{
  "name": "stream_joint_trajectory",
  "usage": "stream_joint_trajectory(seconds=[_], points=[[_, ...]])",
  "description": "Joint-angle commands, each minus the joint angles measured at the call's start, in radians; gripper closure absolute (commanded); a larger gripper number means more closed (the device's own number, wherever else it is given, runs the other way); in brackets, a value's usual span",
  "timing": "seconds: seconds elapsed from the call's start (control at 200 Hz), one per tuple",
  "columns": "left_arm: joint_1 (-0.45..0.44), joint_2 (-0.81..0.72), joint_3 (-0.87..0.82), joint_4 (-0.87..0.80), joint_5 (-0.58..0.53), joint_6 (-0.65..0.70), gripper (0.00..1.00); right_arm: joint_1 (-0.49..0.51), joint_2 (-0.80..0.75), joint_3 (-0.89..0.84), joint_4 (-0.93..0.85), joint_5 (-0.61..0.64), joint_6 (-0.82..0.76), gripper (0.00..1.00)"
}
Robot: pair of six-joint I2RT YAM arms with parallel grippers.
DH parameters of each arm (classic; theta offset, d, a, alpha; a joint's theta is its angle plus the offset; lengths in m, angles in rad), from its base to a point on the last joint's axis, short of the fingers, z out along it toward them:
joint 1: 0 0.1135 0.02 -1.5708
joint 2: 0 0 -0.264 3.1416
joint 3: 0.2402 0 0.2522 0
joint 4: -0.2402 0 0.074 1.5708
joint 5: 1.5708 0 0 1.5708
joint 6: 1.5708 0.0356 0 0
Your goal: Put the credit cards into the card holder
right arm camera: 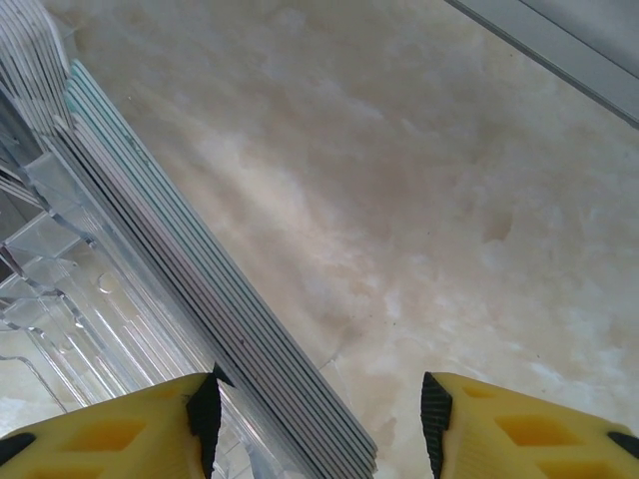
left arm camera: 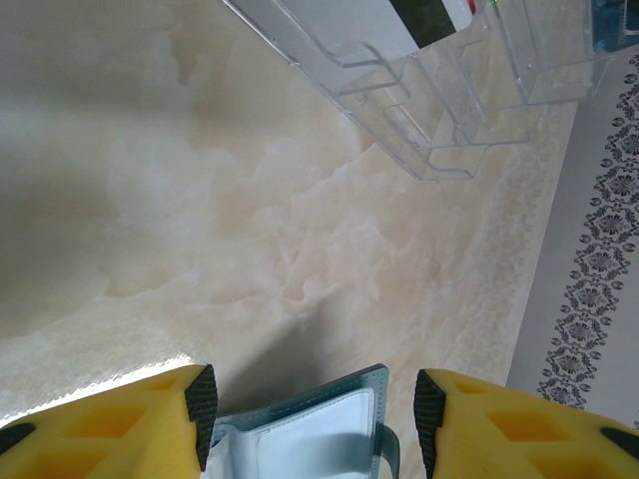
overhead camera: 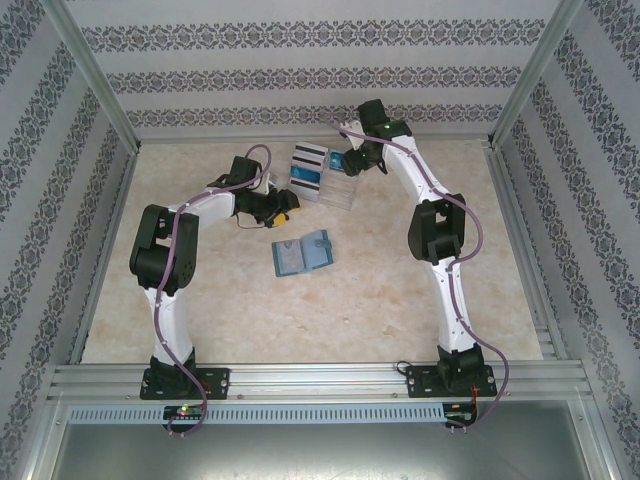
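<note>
The card holder [overhead camera: 302, 254] lies open on the table, teal outside with lighter blue pockets. In the left wrist view its corner [left arm camera: 310, 429] shows low between the yellow fingers. My left gripper [overhead camera: 283, 212] [left arm camera: 315, 409] hangs open just behind it, with the pads clear of its edges. Several credit cards [overhead camera: 306, 170] stand in a clear plastic stand [overhead camera: 340, 192] at the back. My right gripper [overhead camera: 342, 160] [right arm camera: 319, 414] is open at that stand. The edge-on stack of cards [right arm camera: 200, 279] runs down between its fingers, close to the left pad [right arm camera: 205, 414].
The clear stand's empty slots [left arm camera: 449, 110] sit ahead of the left gripper, with a white and dark card [left arm camera: 399, 20] behind them. Patterned walls [overhead camera: 320, 70] and metal rails [overhead camera: 515, 80] enclose the marble-look table [overhead camera: 400, 300].
</note>
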Motion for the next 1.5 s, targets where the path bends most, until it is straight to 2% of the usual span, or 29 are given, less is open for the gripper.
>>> stream_joint_trajectory(seconds=[0.0, 0.999, 1.229, 1.284, 1.499], points=[[-0.007, 0.008, 0.031, -0.017, 0.017, -0.001, 0.43, -0.006, -0.037, 0.030, 0.015, 0.011, 0.013, 0.44], [-0.012, 0.011, 0.031, -0.016, 0.019, -0.002, 0.43, -0.023, -0.076, 0.024, 0.044, -0.044, 0.063, 0.48], [-0.012, 0.013, 0.031, -0.014, 0.018, -0.003, 0.43, -0.025, -0.073, 0.025, 0.044, -0.051, 0.062, 0.53], [-0.011, 0.013, 0.033, -0.014, 0.019, -0.003, 0.43, -0.027, -0.070, 0.027, 0.036, -0.062, 0.057, 0.51], [-0.012, 0.014, 0.030, -0.009, 0.019, -0.006, 0.43, -0.016, -0.020, 0.054, 0.001, -0.036, 0.032, 0.32]])
